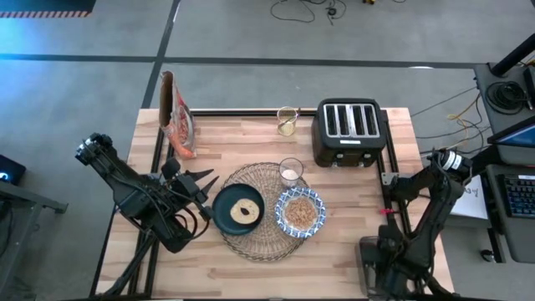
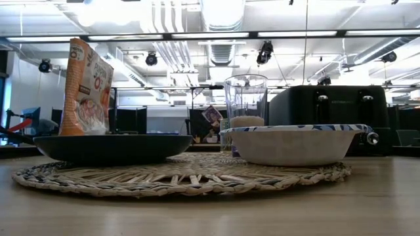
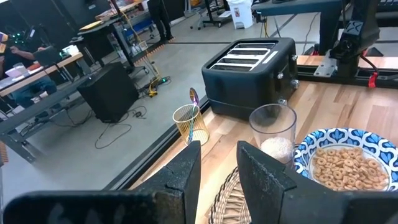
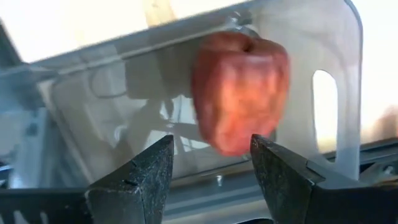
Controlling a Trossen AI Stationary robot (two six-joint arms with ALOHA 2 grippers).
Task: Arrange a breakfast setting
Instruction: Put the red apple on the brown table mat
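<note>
The round straw placemat lies mid-table. The dark teal plate rests on the mat's left part with a round bread ring on it. The blue-and-white bowl, holding cereal, sits on the mat's right part. The small clear glass stands at the mat's far edge, with something white in its bottom. A spoon stands in a wire cup at the far edge. My left gripper is open and empty, just left of the plate. My right gripper is open and empty at the table's right edge.
The black four-slot toaster stands at the far right. A cereal bag stands at the far left. In the right wrist view a red apple shows inside a clear plastic bin.
</note>
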